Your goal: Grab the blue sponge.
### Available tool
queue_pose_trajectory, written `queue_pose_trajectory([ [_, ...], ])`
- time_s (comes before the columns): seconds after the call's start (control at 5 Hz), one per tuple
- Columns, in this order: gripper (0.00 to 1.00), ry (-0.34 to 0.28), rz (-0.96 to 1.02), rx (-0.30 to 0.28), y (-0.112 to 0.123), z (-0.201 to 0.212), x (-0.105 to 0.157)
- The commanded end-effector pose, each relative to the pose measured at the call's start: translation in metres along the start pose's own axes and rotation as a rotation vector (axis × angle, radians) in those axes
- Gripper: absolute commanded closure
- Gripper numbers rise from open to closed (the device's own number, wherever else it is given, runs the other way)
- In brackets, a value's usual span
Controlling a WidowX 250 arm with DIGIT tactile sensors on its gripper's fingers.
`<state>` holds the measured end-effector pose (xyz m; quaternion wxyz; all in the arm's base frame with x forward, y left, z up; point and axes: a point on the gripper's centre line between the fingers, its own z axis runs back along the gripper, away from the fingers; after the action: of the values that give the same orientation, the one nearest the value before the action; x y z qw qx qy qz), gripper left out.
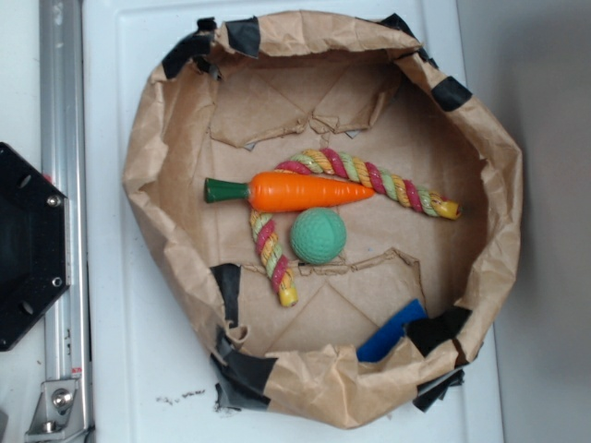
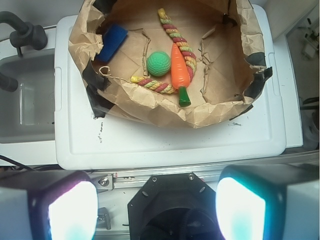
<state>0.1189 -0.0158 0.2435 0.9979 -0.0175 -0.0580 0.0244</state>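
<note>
Approach had not yet begun, to judge from the wrist view: the gripper (image 2: pixel 157 210) hung high and well back from the paper basin (image 2: pixel 150 107), its two pale fingers (image 2: pixel 72 210) spread wide at the bottom corners of the picture with nothing between them. In the exterior view the gripper itself did not show; only the black base plate (image 1: pixel 23 245) and a metal rail (image 1: pixel 63 212) stood along the left edge of the white worktop (image 1: pixel 120 369).

The blue sponge (image 1: pixel 391 330) lay inside the crumpled brown-paper basin, pushed against its wall at the lower right of the exterior view, tilted up along the paper slope and just beside a patch of black tape (image 1: pixel 439 329). Part of it seemed tucked under the folded rim. In the wrist view the same sponge sat at the basin's far left, against the wall.

The green ball (image 1: pixel 319 235), the orange toy carrot (image 1: pixel 300 191) and a striped rope toy (image 1: pixel 369 180) lay bunched at the middle of the basin, well apart from the sponge, so they should not hinder a grasp.

The step in hand looked like the opening reach. The next move would call for carrying the open gripper over the near rim and across to the sponge's corner, then descending with the jaws set across its narrow side. The sloping paper wall close behind the sponge could catch one finger or crumple, so the descent would want to favour the basin's inner side.
</note>
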Motion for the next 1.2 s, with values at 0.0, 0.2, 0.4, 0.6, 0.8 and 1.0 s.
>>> queue_pose_trajectory([
  [0.0,0.0,0.0,0.0,0.0,0.0,0.0,0.0],
  [0.2,0.0,0.026,0.204,-0.072,0.017,-0.051,0.045],
  [0.4,0.0,0.037,0.322,-0.082,0.013,-0.09,0.087],
  [0.6,0.0,0.013,0.372,-0.097,-0.002,-0.123,0.109],
  [0.8,0.0,-0.015,0.358,-0.093,-0.028,-0.147,0.129],
  [1.0,0.0,-0.035,0.344,-0.074,-0.038,-0.162,0.147],
])
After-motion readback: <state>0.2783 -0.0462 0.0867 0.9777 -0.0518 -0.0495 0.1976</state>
